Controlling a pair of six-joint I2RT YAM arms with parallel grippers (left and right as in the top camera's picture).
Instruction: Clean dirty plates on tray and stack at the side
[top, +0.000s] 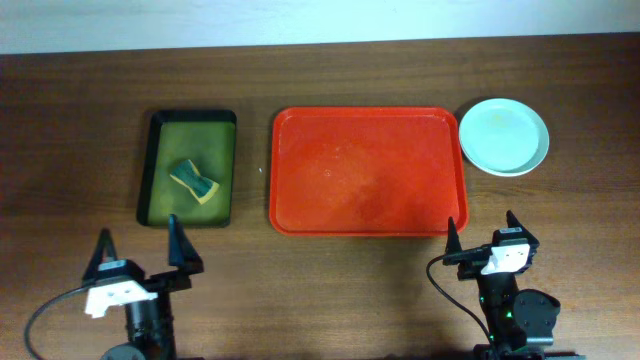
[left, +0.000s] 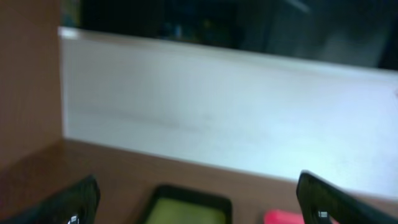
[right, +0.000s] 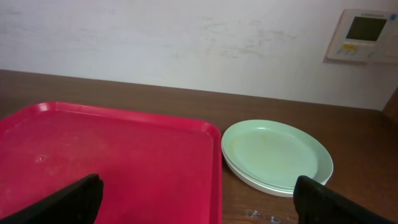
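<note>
1. While both arms sit at the near edge of the table (top: 60, 150), the red tray (top: 368, 171) lies bare in the middle, with not a plate on it.
2. Over to its right, just beside the far right corner and off the rim, the plates (top: 503, 136) rest in one stack, pale green on top.
3. From the right wrist view at least two rims show, one nested under the other; how many lie beneath I cannot tell.
4. That placement reads as the goal itself: the stack sits clear of the tray, at the side, within the right arm's reach.
5. A faint yellowish trace may sit on the top plate, too faint to call.
6. On the far left, the dark olive tray (top: 195, 135) holds the sponge (top: 194, 181), lying crumpled near its middle, handy for the left arm.
7. Left gripper (top: 139, 230): raised at the near edge, fingers spread wide, nothing between them, pointing across the table towards the olive tray.
8. Its wrist camera is blurred and sees mostly the back wall, so it looks level rather than tipped down.
9. Right gripper (top: 481, 220): jaws wide apart and empty, near the red tray's near right corner, aimed towards tray and stack.
10. My call: the job looks all but finished, neither arm poised over anything.
</note>
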